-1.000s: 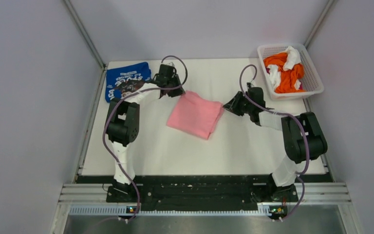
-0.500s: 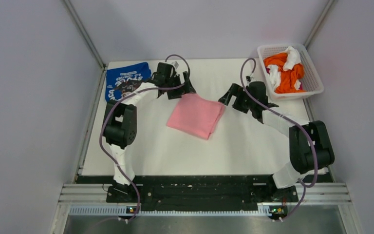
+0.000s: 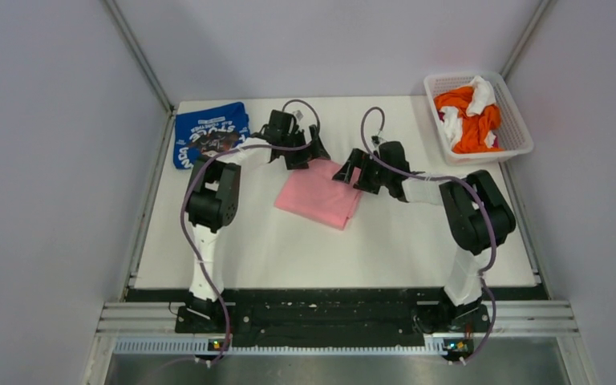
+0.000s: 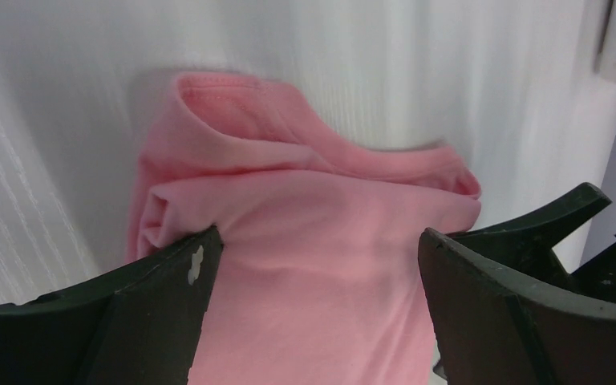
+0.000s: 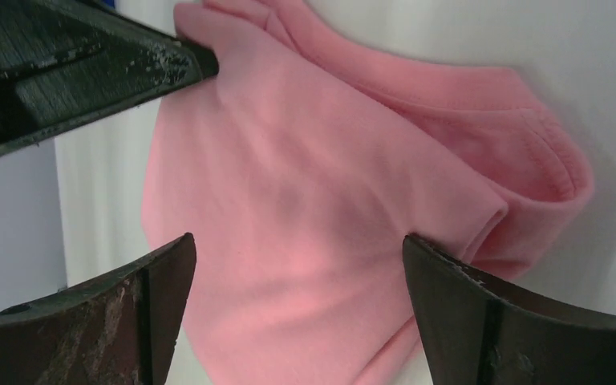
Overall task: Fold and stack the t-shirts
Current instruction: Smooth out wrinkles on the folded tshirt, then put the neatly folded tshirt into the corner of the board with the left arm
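The light pink t-shirt [image 3: 318,194] lies folded into a rough square in the middle of the table. The royal blue t-shirt [image 3: 208,132] lies folded at the far left corner, lettering up. My left gripper [image 3: 308,152] hovers open over the pink shirt's far left corner. My right gripper [image 3: 348,172] hovers open over its far right corner. In the left wrist view the pink t-shirt [image 4: 321,273] fills the gap of the open left gripper [image 4: 317,237], gripped by neither finger. In the right wrist view the right gripper [image 5: 298,241] likewise stands wide over the pink t-shirt [image 5: 329,192].
A white lattice basket [image 3: 523,136] at the far right corner holds orange and white cloth [image 3: 469,112]. White walls close the table on the left, right and far side. The left gripper's finger [image 5: 88,64] shows at the top left of the right wrist view.
Both grippers have opened wide and let the pink shirt lie. They have moved toward each other along its far edge, the left one rightward, the right one leftward.
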You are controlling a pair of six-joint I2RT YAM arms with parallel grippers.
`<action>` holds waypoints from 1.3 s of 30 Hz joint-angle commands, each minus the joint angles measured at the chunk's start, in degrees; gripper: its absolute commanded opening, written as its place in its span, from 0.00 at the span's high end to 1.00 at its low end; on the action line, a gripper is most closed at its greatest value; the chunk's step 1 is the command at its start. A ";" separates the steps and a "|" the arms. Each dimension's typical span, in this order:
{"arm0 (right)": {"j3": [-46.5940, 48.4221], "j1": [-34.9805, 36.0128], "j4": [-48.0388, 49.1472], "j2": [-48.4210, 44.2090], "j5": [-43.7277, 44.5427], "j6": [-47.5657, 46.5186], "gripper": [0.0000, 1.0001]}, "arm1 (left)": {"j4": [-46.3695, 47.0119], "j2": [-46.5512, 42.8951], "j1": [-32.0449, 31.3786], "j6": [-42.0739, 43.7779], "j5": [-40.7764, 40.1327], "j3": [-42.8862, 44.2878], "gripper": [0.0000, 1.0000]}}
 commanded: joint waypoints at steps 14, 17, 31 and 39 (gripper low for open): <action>-2.13 -0.90 -2.21 -6.49 4.74 -13.67 0.01 | 4.53 -23.18 -2.18 -3.82 -7.32 -29.24 0.01; -2.31 -0.89 -2.87 -12.16 4.85 -14.20 0.01 | 3.17 -26.66 -2.89 -3.52 -8.73 -28.59 0.01; -28.74 1.98 11.82 -27.18 -5.17 3.60 0.01 | -0.44 -35.49 -3.15 -8.04 -14.15 -38.06 0.01; -32.90 1.60 10.45 -20.86 1.16 5.31 0.01 | 1.63 -30.10 -3.15 -8.70 -14.11 -38.27 0.03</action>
